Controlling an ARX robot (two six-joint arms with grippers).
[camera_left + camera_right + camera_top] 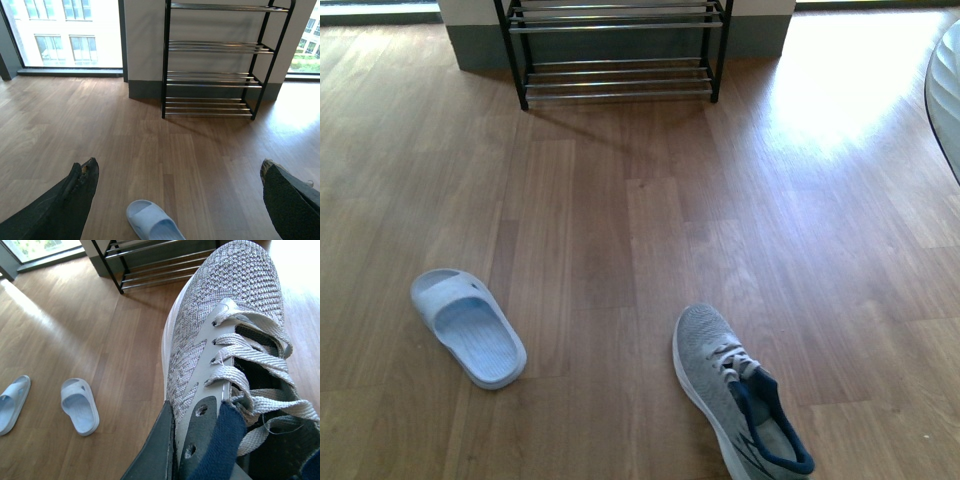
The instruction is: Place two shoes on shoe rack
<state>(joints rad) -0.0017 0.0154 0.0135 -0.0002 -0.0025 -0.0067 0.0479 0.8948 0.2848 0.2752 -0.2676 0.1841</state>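
Observation:
A grey knit sneaker [740, 395] with a navy collar sits low at the right in the front view, toe toward the shoe rack [616, 50]. My right gripper [175, 440] is shut on a second, matching sneaker [220, 315], one finger outside its side wall and one inside by the collar. A pale blue slide [468, 326] lies on the floor to the left. My left gripper [180, 175] hangs open above the floor, with that slide [152, 222] below and between its fingertips [82, 187]. The right wrist view shows two slides [79, 405] [12, 402] side by side.
The rack [215, 60] stands against a grey-based pillar [145, 50] between floor-length windows [65, 30], its chrome bars bare. Wooden floor [620, 220] stretches between the shoes and the rack. A pale rounded object [945, 90] juts in at the right edge.

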